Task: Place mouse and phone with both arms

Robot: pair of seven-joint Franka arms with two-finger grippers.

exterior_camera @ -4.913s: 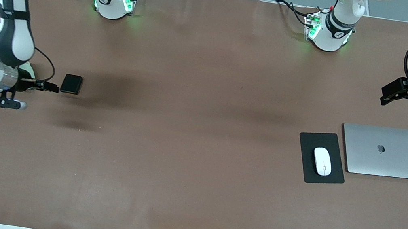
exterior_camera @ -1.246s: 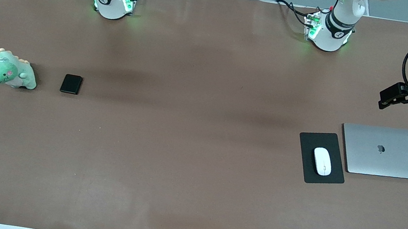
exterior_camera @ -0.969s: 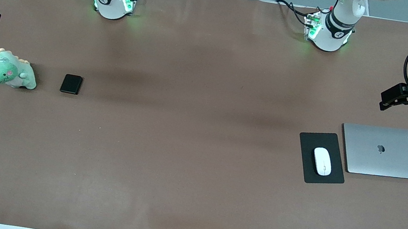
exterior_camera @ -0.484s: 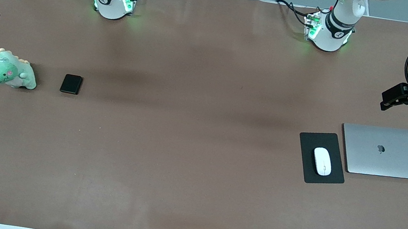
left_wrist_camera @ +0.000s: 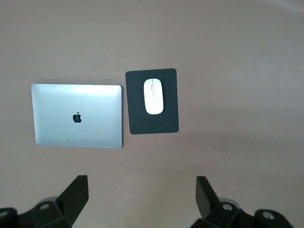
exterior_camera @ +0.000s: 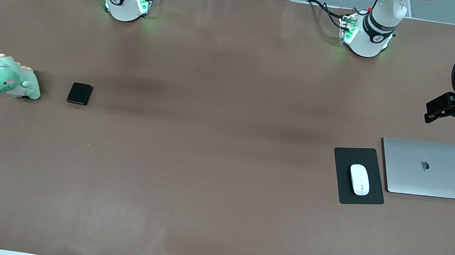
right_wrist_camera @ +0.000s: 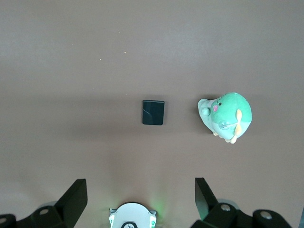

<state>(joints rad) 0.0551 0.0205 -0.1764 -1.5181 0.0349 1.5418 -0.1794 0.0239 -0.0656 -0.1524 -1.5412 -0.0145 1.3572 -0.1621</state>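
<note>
Front view: mouse (exterior_camera: 359, 179) lies on black mouse pad (exterior_camera: 358, 176), silver laptop (exterior_camera: 426, 168) just beside at its 3 o'clock, toward the left arm's end of the surface (exterior_camera: 215, 144). Phone (exterior_camera: 79, 93) lies flat toward the right arm's end, green plush dinosaur (exterior_camera: 10, 77) near at its 9 o'clock. Left gripper (left_wrist_camera: 142, 199) hangs high over the surface by the laptop, fingers (left_wrist_camera: 76, 194) spread, empty. Right gripper (right_wrist_camera: 140, 199) hangs high at the surface's edge, fingers (right_wrist_camera: 73, 197) spread, empty.

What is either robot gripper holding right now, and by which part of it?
Nothing is held. The left gripper hangs open above the table near the silver laptop; the right gripper is open, high over the small black phone. The white oval mouse lies on its black pad.
</note>
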